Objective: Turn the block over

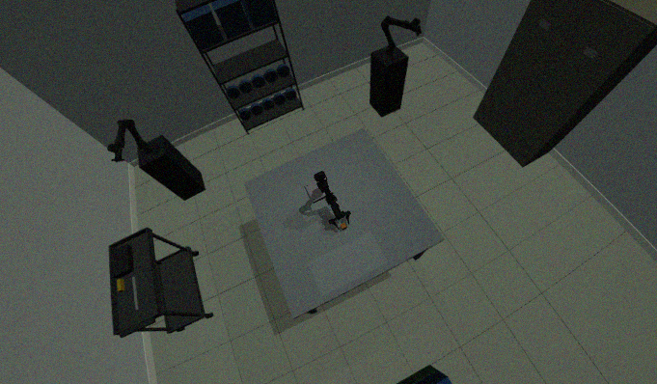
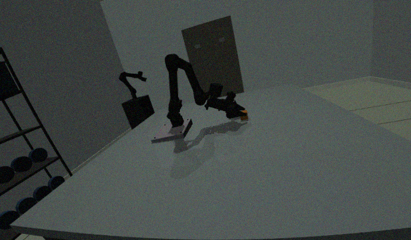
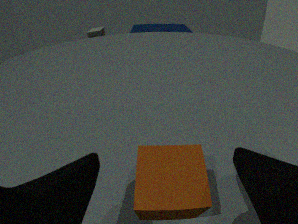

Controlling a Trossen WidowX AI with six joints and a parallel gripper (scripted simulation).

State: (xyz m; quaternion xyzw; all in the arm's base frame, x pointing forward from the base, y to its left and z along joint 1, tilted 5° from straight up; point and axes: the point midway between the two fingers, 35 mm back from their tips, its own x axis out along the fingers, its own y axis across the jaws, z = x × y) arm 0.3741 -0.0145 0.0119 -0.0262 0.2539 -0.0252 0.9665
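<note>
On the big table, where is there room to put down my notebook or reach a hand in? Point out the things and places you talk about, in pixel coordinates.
The near stretch in the exterior view, between the arm's base plate point(image 2: 164, 135) and the table's point(image 2: 233, 187) near edge, looks free. It's crowded at the orange block point(image 1: 343, 226) point(image 2: 244, 118) point(image 3: 172, 177), between the open gripper's point(image 1: 341, 221) point(image 2: 245, 113) point(image 3: 166, 155) fingers.
</note>
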